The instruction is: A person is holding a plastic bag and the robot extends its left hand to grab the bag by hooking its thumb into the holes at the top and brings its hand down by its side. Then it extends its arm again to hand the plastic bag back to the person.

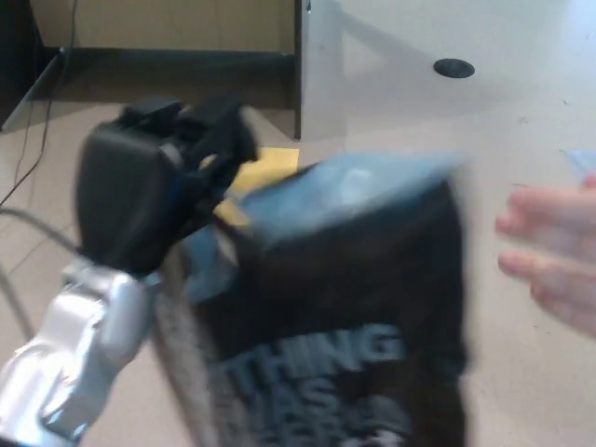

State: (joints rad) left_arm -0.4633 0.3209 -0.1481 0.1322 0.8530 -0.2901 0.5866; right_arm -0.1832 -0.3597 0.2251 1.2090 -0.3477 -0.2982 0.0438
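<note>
Left hand [154, 182], boxy and matte black on a silver wrist, grips the glossy, crumpled black plastic bag [345, 298] by its top, a person's hand [549, 251] open alongside.

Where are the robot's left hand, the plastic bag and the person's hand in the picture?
left hand [140, 191], head view: on the black back of the hand.
plastic bag [363, 279], head view: on its dark printed side, above the lettering.
person's hand [559, 251], head view: on the fingers at the right edge.
</note>
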